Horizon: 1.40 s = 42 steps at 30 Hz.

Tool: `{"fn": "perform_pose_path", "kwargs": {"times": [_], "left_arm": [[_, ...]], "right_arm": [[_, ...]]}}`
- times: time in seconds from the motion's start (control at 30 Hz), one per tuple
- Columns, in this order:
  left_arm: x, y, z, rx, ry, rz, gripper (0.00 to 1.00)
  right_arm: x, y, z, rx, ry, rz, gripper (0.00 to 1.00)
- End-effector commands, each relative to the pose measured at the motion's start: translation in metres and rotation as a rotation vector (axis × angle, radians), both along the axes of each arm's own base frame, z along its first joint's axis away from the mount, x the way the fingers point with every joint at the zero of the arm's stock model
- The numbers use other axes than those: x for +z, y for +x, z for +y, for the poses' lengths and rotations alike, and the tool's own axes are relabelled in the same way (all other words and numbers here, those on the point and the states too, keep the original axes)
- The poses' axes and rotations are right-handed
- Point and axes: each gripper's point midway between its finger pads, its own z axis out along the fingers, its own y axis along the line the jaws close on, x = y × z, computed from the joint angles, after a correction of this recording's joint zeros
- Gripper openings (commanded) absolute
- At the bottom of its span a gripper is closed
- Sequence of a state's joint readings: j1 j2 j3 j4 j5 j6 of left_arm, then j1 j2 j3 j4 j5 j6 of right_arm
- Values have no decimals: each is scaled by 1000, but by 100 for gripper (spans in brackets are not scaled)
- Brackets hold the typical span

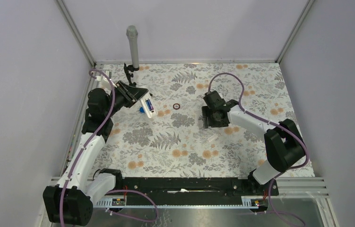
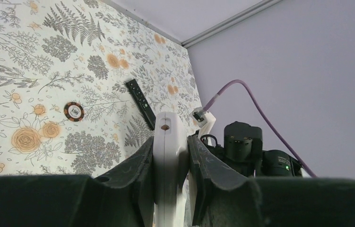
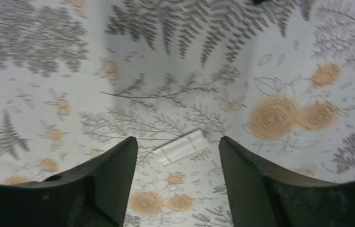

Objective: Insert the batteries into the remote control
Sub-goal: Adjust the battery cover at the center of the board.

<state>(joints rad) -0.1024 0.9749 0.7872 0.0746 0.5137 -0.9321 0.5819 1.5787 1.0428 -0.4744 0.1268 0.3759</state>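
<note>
Remote (image 1: pixel 147 107) is clamped in left gripper (image 2: pixel 170 146), blue battery (image 1: pixel 150 103) seemingly seated; white cover (image 3: pixel 183 147) is seen unfitted below spread-open right gripper (image 3: pixel 177 144).

One legible marking found. Chip (image 2: pixel 74 111), left wrist view: the number "100" in dark figures on its pale centre. In the top view the same chip (image 1: pixel 176 106) is too small to read.

Black remote (image 2: pixel 141 102): rows of keys, legends not legible. White remote (image 2: pixel 168 142): no print on the edge shown; from above (image 1: pixel 148 106) it is too small to read. Right wrist view: no text.
</note>
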Motion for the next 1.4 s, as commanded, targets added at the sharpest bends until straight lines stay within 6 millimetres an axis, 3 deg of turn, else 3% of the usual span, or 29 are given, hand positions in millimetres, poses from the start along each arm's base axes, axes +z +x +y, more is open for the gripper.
{"fn": "perform_pose_path", "kwargs": {"times": [0.0,0.13,0.33,0.47,0.77,0.97,1.17,1.37], "left_arm": [[12,2,9,50,7,-87,0],[11,0,11,63,4,-91,0],[12,-2,14,72,10,-97,0],[12,-3,15,78,9,-96,0],[13,-6,18,86,8,-103,0],[14,-8,19,84,8,-104,0],[15,-11,21,89,10,-107,0],[14,-15,22,94,9,-108,0]], "right_arm": [[-11,-5,-50,-208,-188,27,66],[-27,-12,-59,-246,-176,94,52],[-36,-16,-53,-141,-150,129,50],[-43,-22,-44,-118,-118,191,40],[-55,-28,-49,-143,-136,235,34],[-57,-21,-47,-138,-140,221,28],[-54,-24,-40,-156,-90,229,0],[-39,-19,-33,-314,-19,231,0]]}}
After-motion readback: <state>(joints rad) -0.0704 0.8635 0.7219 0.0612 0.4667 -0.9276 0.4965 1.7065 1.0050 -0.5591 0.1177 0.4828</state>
